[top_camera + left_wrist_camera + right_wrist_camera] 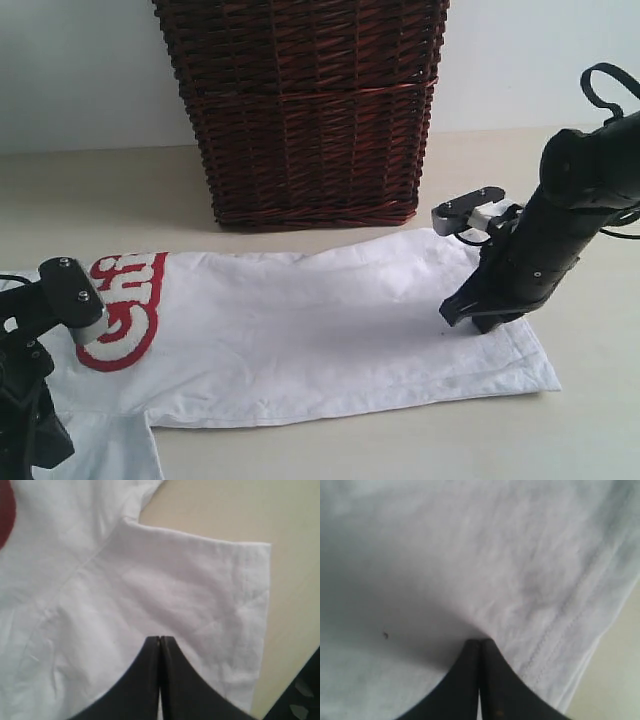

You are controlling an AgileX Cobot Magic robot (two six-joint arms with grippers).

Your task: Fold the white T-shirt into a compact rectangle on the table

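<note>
At 7 o'clock, nearest the exterior camera, the left black two-fingered gripper is clamped shut, its tips meeting over the short sleeve of the white cotton T-shirt. Whether any cloth is caught between them cannot be told. Just past it, at 9 o'clock, fuzzy white lettering outlined in red reads "Ch" (the rest is folded out of sight). The shirt lies flat on the pale beige matte table, a long smooth band running from 9 o'clock to 4 o'clock, its stitched hem at the 4 o'clock end. At 3 o'clock the right black gripper is likewise closed tight, its tips pressed on the cloth near that hem. At 12 o'clock stands a dark reddish-brown woven wicker basket.
</note>
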